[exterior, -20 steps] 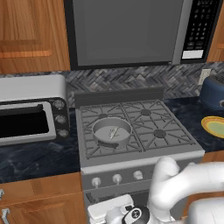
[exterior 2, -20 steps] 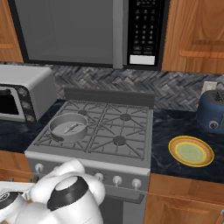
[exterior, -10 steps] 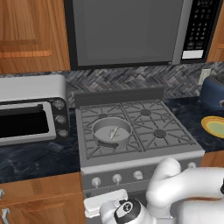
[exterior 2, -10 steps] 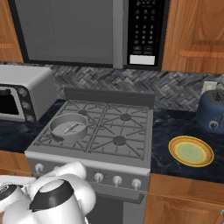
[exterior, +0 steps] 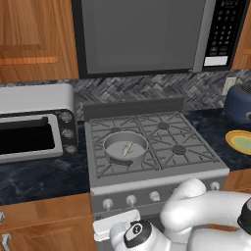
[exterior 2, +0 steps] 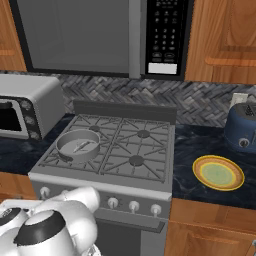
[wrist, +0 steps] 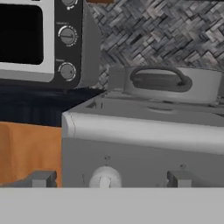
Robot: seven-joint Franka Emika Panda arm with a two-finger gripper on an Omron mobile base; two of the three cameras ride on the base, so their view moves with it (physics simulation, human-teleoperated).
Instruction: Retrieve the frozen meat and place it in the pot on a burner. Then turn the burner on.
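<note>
The frozen meat (exterior: 127, 148) lies inside the pot (exterior: 125, 147), which sits on the front left burner (exterior: 122, 158) of the stove (exterior: 162, 169). The gripper (wrist: 111, 181) is low before the stove front, jaws spread wide and holding nothing (a white knob (wrist: 105, 178) stands between its fingertips).

A pot (exterior 2: 77, 145) was seen on the stove (exterior 2: 107, 150).
A small pale piece of meat (exterior 2: 81, 146) was seen lying inside it, on the front left burner (exterior 2: 76, 149). A yellow plate (exterior 2: 218, 172) was set on the counter (exterior 2: 212, 190).
</note>
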